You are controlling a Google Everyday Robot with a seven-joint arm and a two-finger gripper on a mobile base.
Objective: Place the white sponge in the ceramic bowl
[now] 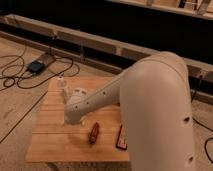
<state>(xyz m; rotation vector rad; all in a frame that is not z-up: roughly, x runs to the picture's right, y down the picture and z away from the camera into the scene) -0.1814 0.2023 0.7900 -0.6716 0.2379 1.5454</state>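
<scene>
Mostly hidden behind its own wrist, the end effector (69, 118) sits low at the left-centre of the bench (52, 142), a little above the wooden surface; whether it is apart, together or clamped on anything cannot be told from this view. Neither the white sponge nor the ceramic bowl can be made out: if they lie on the bench, the arm covers them. Just behind the wrist stands a white cup (80, 93), its near side partly overlapped by the forearm. A small pale bottle (61, 84) stands upright beside the cup, nearer the far left corner of the bench. In front of the wrist, towards the near edge, lies a reddish-brown object (93, 133), and close by on its right a red and black object (121, 137), partly behind the arm. The white arm (155, 100) rises from the wrist and fills the right side of the view with its bulky upper link. On the floor beyond the bench, a dark box (36, 66) lies among looping black cables (15, 80).
</scene>
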